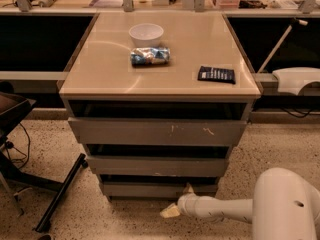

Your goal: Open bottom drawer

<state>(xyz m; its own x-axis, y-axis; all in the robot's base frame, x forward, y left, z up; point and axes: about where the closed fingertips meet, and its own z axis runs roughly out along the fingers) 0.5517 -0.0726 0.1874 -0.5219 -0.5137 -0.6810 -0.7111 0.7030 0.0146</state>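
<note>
The bottom drawer [150,189] is the lowest and narrowest grey front of the cabinet, plain, just above the floor. It sticks out a little less than the two fronts above it. My gripper [179,200] is at its right part, low by the floor, reaching in from the right on a white arm [220,208]. It is open: one pale fingertip [189,188] lies at the drawer front's top edge, the other [170,211] is lower, in front of the drawer near the floor.
The middle drawer [157,166] and the scratched top drawer [157,132] stand slightly out. On the beige top [100,74] are a white bowl [146,34], a can on its side and a dark packet [216,74]. A black chair base [60,194] stands at the left.
</note>
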